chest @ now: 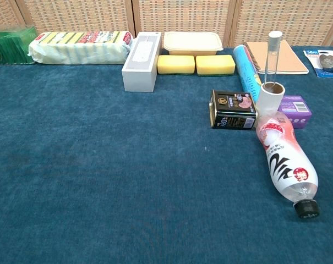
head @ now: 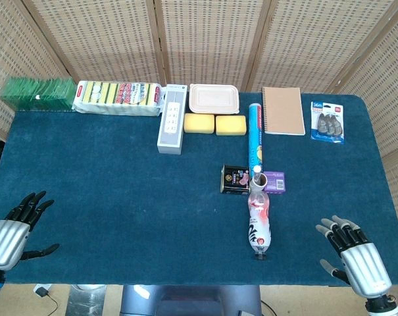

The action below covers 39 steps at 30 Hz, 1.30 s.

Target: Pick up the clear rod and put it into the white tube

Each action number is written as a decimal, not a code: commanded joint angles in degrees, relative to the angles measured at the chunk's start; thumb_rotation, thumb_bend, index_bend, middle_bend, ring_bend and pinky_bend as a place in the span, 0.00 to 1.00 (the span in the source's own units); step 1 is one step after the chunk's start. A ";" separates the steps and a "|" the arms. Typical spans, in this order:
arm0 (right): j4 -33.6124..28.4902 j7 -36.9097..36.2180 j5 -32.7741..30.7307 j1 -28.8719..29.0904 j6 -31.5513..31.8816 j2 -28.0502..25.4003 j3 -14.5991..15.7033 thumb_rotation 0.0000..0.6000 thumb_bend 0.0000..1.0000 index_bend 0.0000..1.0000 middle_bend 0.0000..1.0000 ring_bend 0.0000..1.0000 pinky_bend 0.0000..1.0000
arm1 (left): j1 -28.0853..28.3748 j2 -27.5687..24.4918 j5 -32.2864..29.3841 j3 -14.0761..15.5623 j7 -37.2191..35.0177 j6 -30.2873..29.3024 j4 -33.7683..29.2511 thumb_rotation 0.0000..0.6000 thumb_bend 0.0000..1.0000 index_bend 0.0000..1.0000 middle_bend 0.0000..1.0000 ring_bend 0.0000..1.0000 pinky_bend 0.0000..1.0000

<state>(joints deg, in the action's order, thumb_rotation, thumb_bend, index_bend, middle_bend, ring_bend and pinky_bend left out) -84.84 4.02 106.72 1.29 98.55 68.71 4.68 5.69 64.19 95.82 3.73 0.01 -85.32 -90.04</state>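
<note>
The white tube (chest: 271, 98) stands upright near the table's middle right, between a black tin and a purple box; it shows from above as a small ring (head: 258, 179). The clear rod (chest: 274, 56) stands upright inside it, its top sticking well above the rim. My left hand (head: 14, 227) hovers over the near left corner of the table, fingers spread, holding nothing. My right hand (head: 350, 253) hovers over the near right corner, fingers spread and empty. Neither hand appears in the chest view.
A plastic bottle (chest: 284, 165) lies on its side just in front of the tube. Black tin (chest: 233, 109), purple box (chest: 294, 110) and blue cylinder (head: 254, 131) crowd around it. Power strip box (chest: 141, 67), sponges (chest: 196, 64), food container, notebook and packets line the back.
</note>
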 commanded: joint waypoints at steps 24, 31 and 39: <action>-6.22 -1.49 -2.49 3.58 -5.55 -0.44 -2.96 1.00 0.16 0.23 0.25 0.20 0.24 | 0.13 0.65 1.77 1.82 0.60 1.57 0.66 0.75 0.11 0.11 0.05 0.02 0.23; -9.35 -3.32 -5.85 7.07 -10.42 0.79 -5.60 1.00 0.16 0.23 0.27 0.22 0.26 | 0.32 0.74 1.98 2.07 1.21 2.04 0.38 0.75 0.11 0.11 0.05 0.02 0.23; -10.65 -5.20 -11.97 10.32 -16.59 2.43 -7.99 1.00 0.16 0.24 0.30 0.25 0.28 | 0.40 0.59 1.76 2.03 0.90 2.08 0.38 0.75 0.11 0.11 0.05 0.02 0.23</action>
<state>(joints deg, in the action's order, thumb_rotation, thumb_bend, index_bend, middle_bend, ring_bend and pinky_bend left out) -95.13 -1.33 95.85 10.77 83.20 70.68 -2.70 6.08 64.78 97.59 5.75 0.91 -83.25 -89.66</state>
